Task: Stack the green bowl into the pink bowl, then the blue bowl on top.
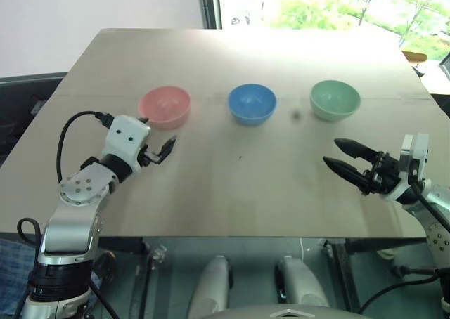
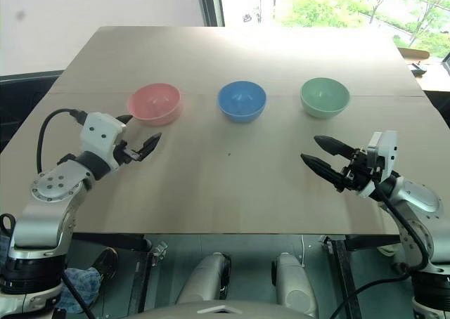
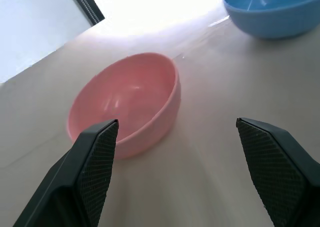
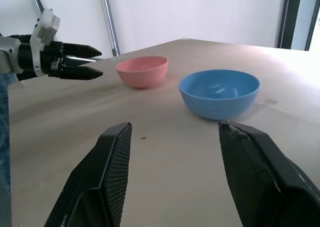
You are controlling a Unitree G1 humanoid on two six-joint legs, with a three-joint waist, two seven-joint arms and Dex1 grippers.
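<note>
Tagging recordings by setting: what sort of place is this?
Probably an indoor lab or test room: a plain tabletop holding just three bowls, pink, blue and green, beside a window with trees outside.

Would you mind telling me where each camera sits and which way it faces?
Left and right eye views: on the head, looking forward and down over the table; pink bowl, blue bowl and green bowl stand apart in a row, with the left gripper and right gripper open.
Left wrist view: along the left fingers at the pink bowl, blue bowl beyond.
Right wrist view: along the right fingers at the blue bowl, pink bowl and left gripper beyond.
Shared: both wrist views show the pink and blue bowls.
</note>
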